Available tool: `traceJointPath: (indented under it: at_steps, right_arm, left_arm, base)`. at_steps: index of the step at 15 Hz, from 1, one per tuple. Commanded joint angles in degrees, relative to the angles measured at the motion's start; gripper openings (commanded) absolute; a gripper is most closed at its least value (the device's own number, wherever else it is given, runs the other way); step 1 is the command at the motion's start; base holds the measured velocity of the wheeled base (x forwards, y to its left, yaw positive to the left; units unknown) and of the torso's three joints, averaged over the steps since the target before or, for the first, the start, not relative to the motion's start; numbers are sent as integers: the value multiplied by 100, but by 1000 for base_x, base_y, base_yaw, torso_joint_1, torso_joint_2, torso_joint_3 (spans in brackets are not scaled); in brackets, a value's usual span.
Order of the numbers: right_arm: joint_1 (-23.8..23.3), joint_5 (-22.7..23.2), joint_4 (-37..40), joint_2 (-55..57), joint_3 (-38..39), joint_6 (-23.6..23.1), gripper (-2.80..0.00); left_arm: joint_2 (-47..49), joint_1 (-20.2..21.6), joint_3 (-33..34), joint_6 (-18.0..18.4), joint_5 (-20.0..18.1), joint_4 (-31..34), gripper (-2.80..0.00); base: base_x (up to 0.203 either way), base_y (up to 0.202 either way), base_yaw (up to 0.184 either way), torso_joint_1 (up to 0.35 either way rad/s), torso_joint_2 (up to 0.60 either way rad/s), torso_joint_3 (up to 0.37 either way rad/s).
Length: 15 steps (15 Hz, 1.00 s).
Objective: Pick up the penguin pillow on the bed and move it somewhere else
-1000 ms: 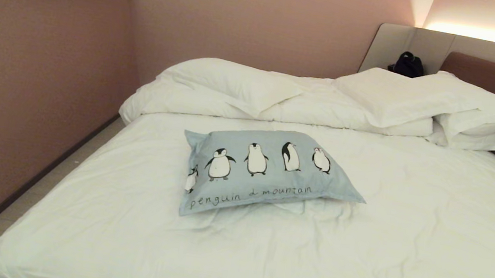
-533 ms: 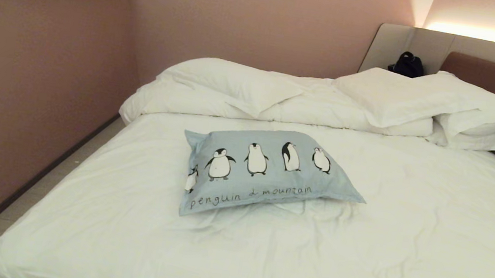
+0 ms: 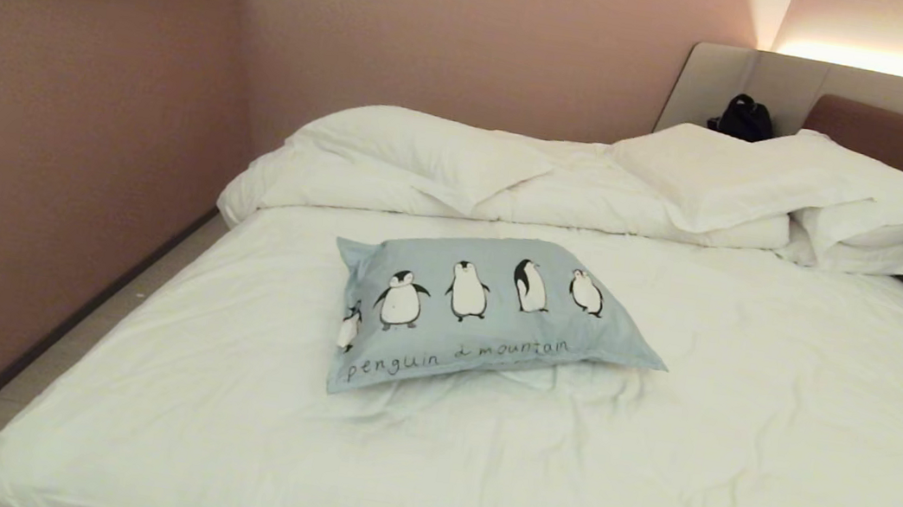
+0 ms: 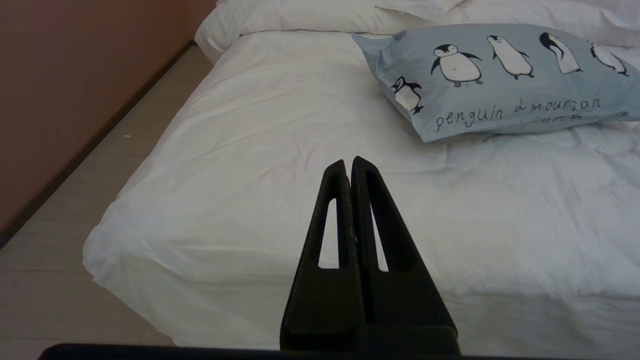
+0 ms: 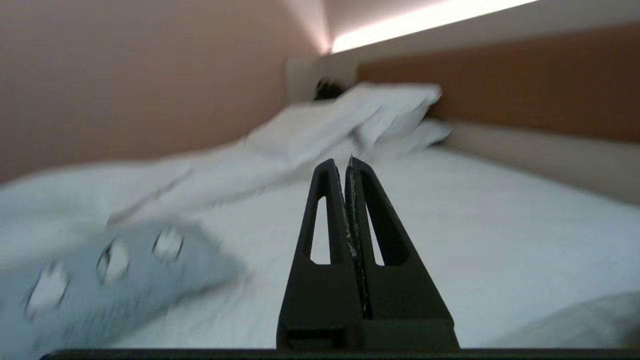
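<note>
Black script "penguin & mountain" on the penguin pillow (image 3: 487, 315)

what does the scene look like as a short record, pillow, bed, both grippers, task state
penguin pillow: lying flat on the bed's white sheet, print side up, nothing touching it
bed: wrinkled sheet, white pillows and duvet piled at the far side
left gripper: shut, empty, short of the pillow
right gripper: shut, empty, above the sheet beside the pillow
black bag: on the ledge behind the pillows
task state: pillow not yet picked up
</note>
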Motion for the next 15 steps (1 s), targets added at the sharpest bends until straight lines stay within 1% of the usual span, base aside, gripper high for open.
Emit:
traceJointPath:
  at_steps: [1, 2, 3, 4, 5, 8, 10, 15]
  right_arm:
    - [3, 1516, 918, -21, 317, 232, -280]
    - [3, 1554, 914, -21, 336, 231, -280]
    - [3, 1836, 905, -21, 543, 227, -280]
    - [3, 2025, 896, -21, 731, 225, -280]
    - [3, 2089, 886, -21, 892, 224, -280]
    - [3, 2111, 783, -21, 1249, 241, -280]
    - [0, 2106, 420, -21, 1620, 201, -280]
    - [1, 2070, 152, -21, 2104, 171, -280]
  left_arm:
    - [-2, 1, 0, -6, 3, -3, -280]
    - [-2, 1, 0, -6, 3, -3, -280]
    - [-2, 1, 0, -6, 3, -3, -280]
    - [-2, 1, 0, -6, 3, -3, -280]
    - [-2, 1, 0, -6, 3, -3, -280]
    - [-2, 1, 0, -6, 3, -3, -280]
    - [-2, 1, 0, -6, 3, -3, -280]
    - [-2, 9, 0, -6, 3, -3, -280]
  base:
    - [0, 0, 0, 0, 0, 0]
    - [0, 0, 0, 0, 0, 0]
    - [0, 0, 0, 0, 0, 0]
    - [0, 0, 0, 0, 0, 0]
    - [0, 0, 0, 0, 0, 0]
    - [0, 0, 0, 0, 0, 0]
    - [0, 0, 0, 0, 0, 0]
    - [0, 0, 0, 0, 0, 0]
